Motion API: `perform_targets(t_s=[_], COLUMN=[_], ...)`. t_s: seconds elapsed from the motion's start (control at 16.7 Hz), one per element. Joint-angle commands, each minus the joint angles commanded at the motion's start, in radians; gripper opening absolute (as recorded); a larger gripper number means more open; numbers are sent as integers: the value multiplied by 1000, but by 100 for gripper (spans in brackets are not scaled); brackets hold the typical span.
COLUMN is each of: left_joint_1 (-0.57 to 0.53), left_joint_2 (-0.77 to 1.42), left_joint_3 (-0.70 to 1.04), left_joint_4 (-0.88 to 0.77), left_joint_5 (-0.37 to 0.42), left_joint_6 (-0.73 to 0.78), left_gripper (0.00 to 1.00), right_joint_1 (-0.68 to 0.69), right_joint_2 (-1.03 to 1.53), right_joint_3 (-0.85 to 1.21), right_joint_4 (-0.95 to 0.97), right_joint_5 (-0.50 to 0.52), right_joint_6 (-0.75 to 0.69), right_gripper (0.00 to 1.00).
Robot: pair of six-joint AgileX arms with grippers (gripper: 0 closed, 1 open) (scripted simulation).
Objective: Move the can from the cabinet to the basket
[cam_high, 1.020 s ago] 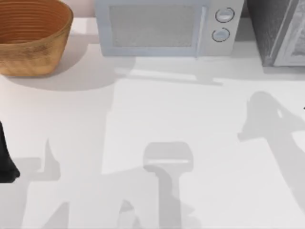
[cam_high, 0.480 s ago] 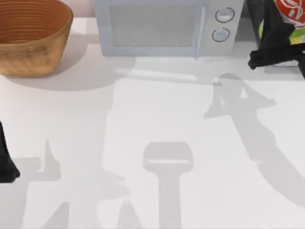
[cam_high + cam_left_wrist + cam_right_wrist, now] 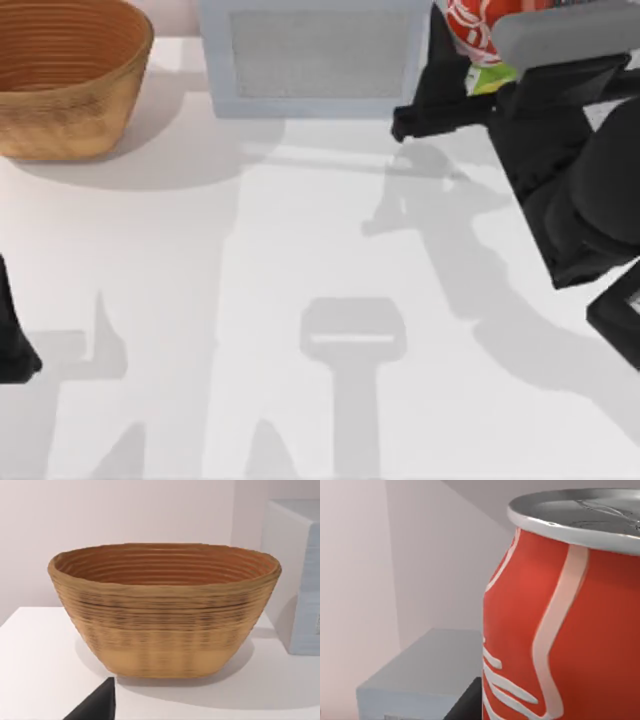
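1. Can (image 3: 478, 28), red with white script above and lime green below, sits between the fingers of the right gripper (image 3: 470, 75), up off the table (image 3: 300, 230) near the top view's far edge, right of centre.
2. One dark finger (image 3: 435, 105) of that gripper runs out past the can's lower side toward the left, its tip over the front edge of the microwave (image 3: 315, 55); the other finger is hidden behind the can and the arm, so the fingers are narrowed around the can rather than spread wide.
3. In the right wrist view the can (image 3: 560, 610) stands just ahead of the fingers, upright, silver top showing, red wall with white stripes; a dark piece of the gripper lies at its base, and the pale grey microwave (image 3: 415, 680) is below and beyond.
4. Behind the fingers, the right arm's dark body covers the table's right rear corner, so the cabinet cannot be made out there.
5. The basket (image 3: 65, 75), round and woven, tan outside and orange-brown ribbed inside, stands on the table's far left corner, well apart from the fingers holding the can, with the microwave between them.
6. In the left wrist view the basket (image 3: 165, 610) sits upright on the white table, the microwave's pale side beside it.
7. The left gripper (image 3: 12, 340) is parked at the table's left edge, near side, well away from the basket; whether its fingers are wide or narrow cannot be told.
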Motion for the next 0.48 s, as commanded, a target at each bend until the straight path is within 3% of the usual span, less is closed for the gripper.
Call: perform_targets(t_s=[0.48], left_joint_1=[0], left_joint_2=[0], left_joint_3=[0], left_joint_4=[0], left_joint_5=[0], left_joint_6=[0], left_gripper=[100], right_joint_1=[106], right_joint_2=[304], right_joint_3=[152], right_joint_4=[161], right_joint_5=[139], right_joint_6=[5], right_gripper=[0])
